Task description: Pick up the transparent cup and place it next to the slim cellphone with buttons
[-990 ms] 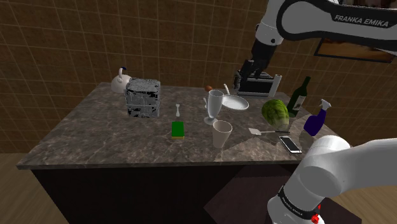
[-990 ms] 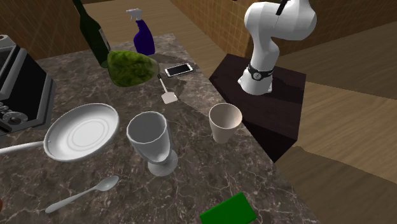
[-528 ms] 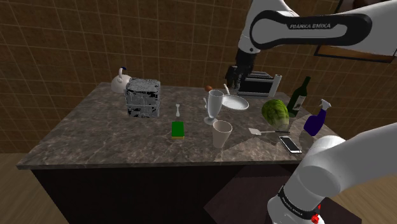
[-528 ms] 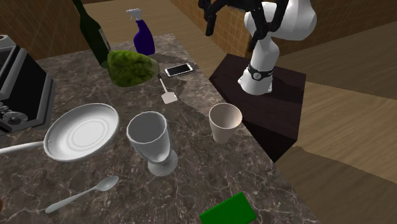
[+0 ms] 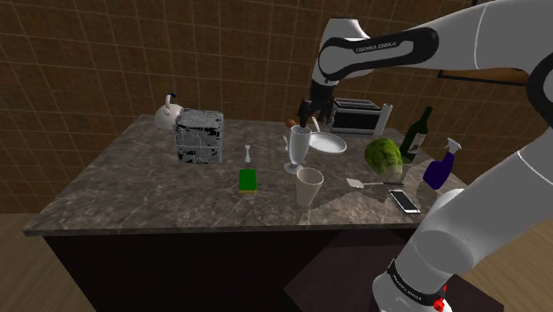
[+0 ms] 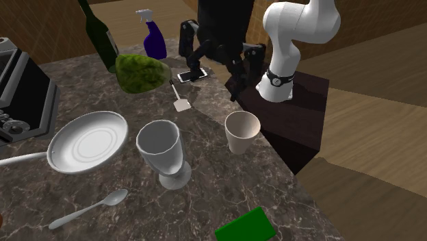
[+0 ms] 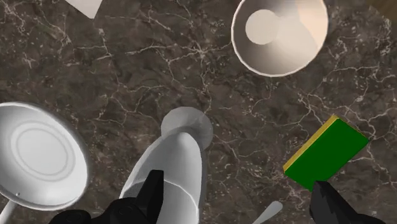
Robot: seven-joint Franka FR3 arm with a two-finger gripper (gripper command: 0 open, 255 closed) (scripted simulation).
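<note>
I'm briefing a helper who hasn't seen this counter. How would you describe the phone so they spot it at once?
On the marble counter, go to the end nearest the stand, past the cabbage, beside the blue spray bottle. The phone lies flat near the edge: a thin white-rimmed rectangle, the only thing with a dark screen.

The white arm (image 5: 381, 46) rises from its base at the shoulder view's 5 o'clock, sweeps up past 2 o'clock and bends down near 12 o'clock. There the black hand (image 5: 307, 113) points straight down. Its two fingers (image 7: 153, 191) stand well apart.
</note>
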